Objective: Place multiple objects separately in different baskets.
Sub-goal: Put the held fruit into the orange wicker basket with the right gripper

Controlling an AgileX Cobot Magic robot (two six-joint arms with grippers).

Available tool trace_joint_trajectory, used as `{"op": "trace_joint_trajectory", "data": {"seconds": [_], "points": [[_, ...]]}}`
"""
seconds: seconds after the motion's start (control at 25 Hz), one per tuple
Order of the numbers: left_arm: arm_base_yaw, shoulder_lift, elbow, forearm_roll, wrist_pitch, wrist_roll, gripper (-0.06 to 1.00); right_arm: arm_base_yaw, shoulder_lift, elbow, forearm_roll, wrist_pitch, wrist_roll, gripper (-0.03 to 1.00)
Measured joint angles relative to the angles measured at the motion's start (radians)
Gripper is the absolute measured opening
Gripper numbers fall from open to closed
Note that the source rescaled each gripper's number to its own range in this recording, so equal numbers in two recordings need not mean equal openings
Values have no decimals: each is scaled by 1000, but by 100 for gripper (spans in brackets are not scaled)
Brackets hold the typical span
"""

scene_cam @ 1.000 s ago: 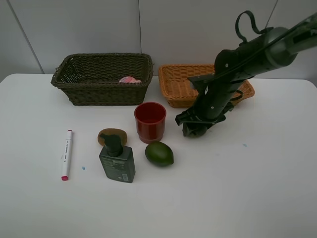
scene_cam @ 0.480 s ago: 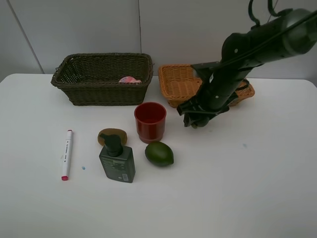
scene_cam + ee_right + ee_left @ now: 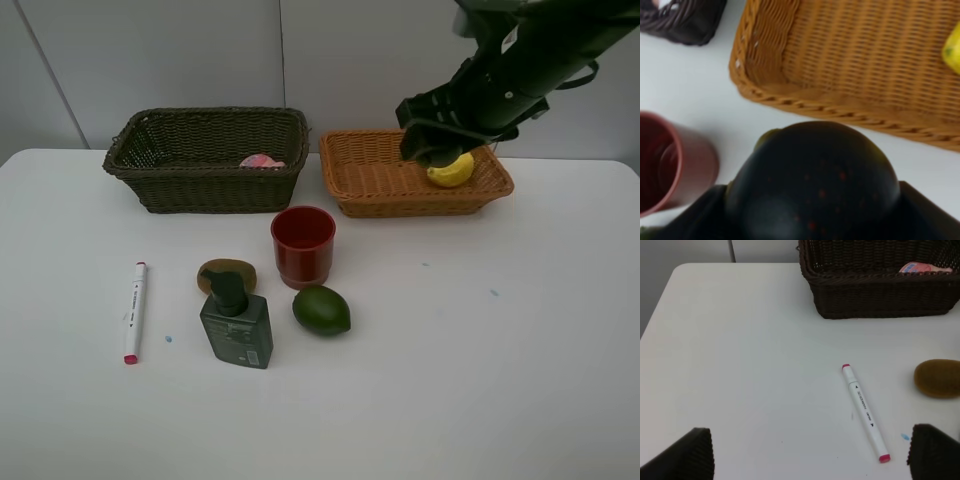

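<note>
My right gripper point(image 3: 432, 150) hangs above the table in front of the light orange-tan basket point(image 3: 372, 178), shut on a dark round fruit point(image 3: 812, 175) that fills the right wrist view. A yellow lemon point(image 3: 452, 170) lies in that basket. The dark olive basket point(image 3: 205, 165) holds a pink bottle point(image 3: 262, 160). On the table stand a red cup point(image 3: 303, 245) and a dark green pump bottle point(image 3: 236, 325), with a brown kiwi point(image 3: 227, 272) behind the bottle, a green avocado point(image 3: 321, 310) and a white marker point(image 3: 134, 311). My left gripper point(image 3: 812, 460) is open short of the marker point(image 3: 864, 412).
The two baskets stand side by side at the table's back, close to the grey wall. The kiwi point(image 3: 938, 378) and the dark basket point(image 3: 880, 290) show in the left wrist view. White tabletop spreads to the front and right of the objects.
My right arm rose from the table beside the red cup and is now in front of the orange basket with the dark fruit in its grip. Nothing else moved.
</note>
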Motion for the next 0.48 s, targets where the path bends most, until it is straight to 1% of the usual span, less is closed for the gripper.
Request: {"op": "trace_joint_trajectory", "data": {"seconds": [0.08, 0.24, 0.32, 0.48], "points": [[0, 0, 0, 0, 0, 0, 100, -14, 0, -28, -18, -6, 23, 67], [0, 0, 0, 0, 0, 0, 100, -44, 42, -115, -39, -49, 89, 67], [0, 0, 0, 0, 0, 0, 100, -60, 89, -161, -44, -67, 112, 67], [0, 0, 0, 0, 0, 0, 100, -66, 211, -250, -69, -105, 122, 67]]}}
